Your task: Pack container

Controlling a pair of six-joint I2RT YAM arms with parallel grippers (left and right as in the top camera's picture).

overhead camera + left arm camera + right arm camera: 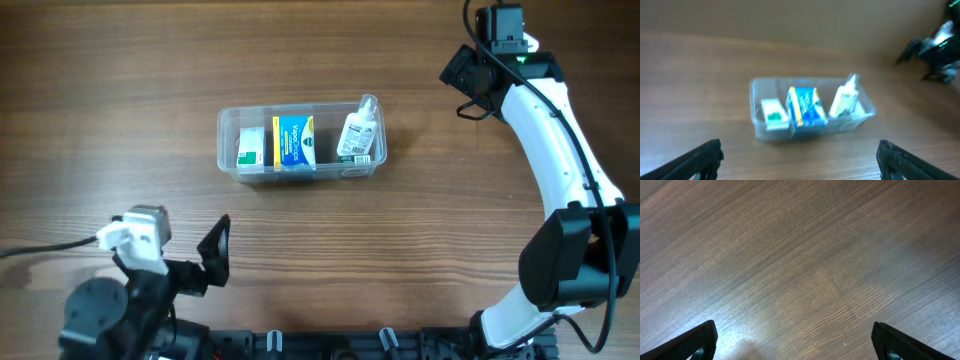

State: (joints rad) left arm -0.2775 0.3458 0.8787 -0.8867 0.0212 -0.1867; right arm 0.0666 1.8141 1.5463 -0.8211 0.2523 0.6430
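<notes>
Container [225, 142] — clear, shallow, round-cornered tub — bottle [358, 131], perhaps two boxes [294, 141] inside

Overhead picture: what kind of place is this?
Probably a robot lab or test bench: a left arm and a right arm stand at a wooden table, with one clear tub holding a bottle.

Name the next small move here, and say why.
Probably pull the left claw and right claw back to rest. Both are open and empty, the clear plastic rectangular tub already holds the green-and-white box, the blue-and-yellow box and the white bottle, and no loose item shows on the wooden table.
</notes>
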